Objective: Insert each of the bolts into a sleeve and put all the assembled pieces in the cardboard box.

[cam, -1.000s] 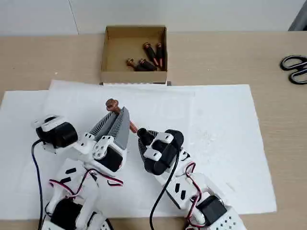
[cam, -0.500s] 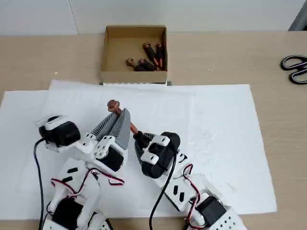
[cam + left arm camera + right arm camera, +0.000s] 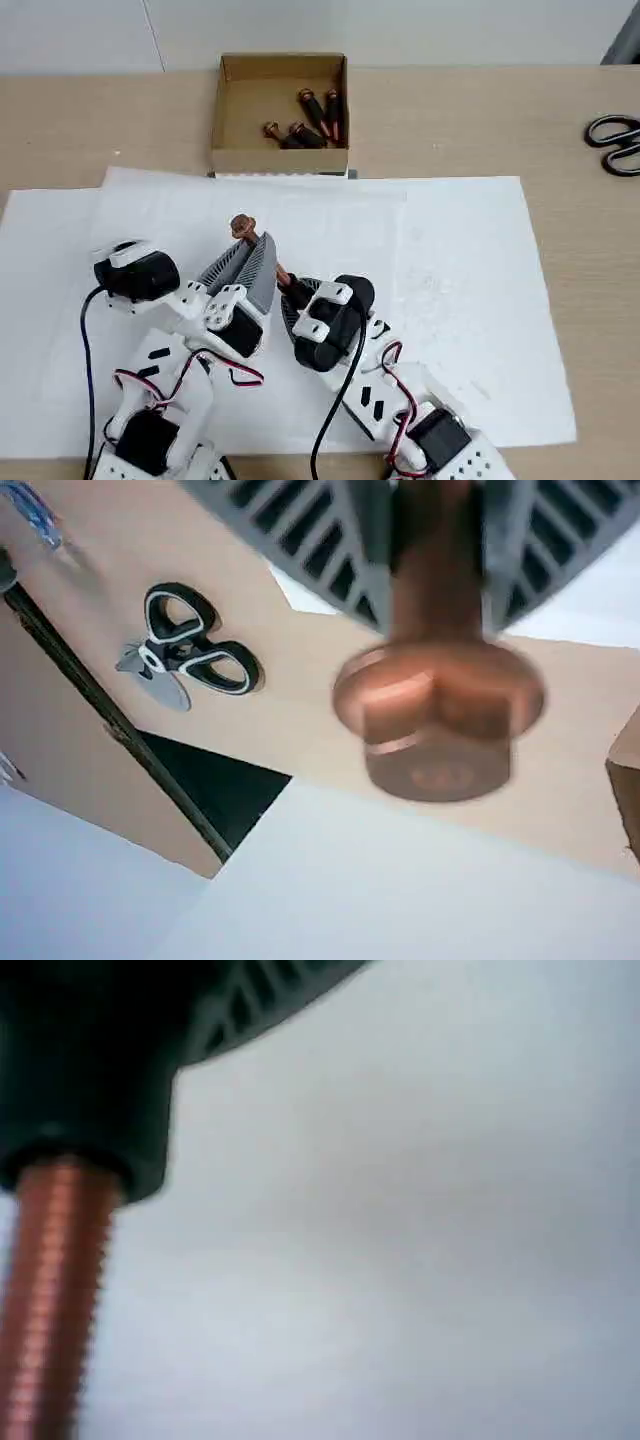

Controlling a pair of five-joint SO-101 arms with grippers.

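Observation:
My left gripper [image 3: 256,243], with grey ribbed fingers, is shut on a copper bolt [image 3: 241,227] just below its hex head. In the left wrist view the bolt head [image 3: 438,723] hangs beyond the fingers [image 3: 300,535]. The bolt's threaded shaft [image 3: 281,273] slants down into a black sleeve [image 3: 295,291], on which my right gripper [image 3: 298,297] is shut. The right wrist view has the sleeve [image 3: 85,1070] with the copper thread [image 3: 48,1310] entering its end. Both grippers meet above the white paper [image 3: 450,270].
The cardboard box [image 3: 279,160] stands at the back of the table beyond the paper, with several assembled pieces [image 3: 308,120] inside. Black scissors [image 3: 614,143] lie at the far right edge, also seen as scissors [image 3: 190,660] from the left wrist.
My left gripper with the bolt shifted slightly right and toward the front. My right gripper moved left with the sleeve, and the bolt's tip now sits in the sleeve's end.

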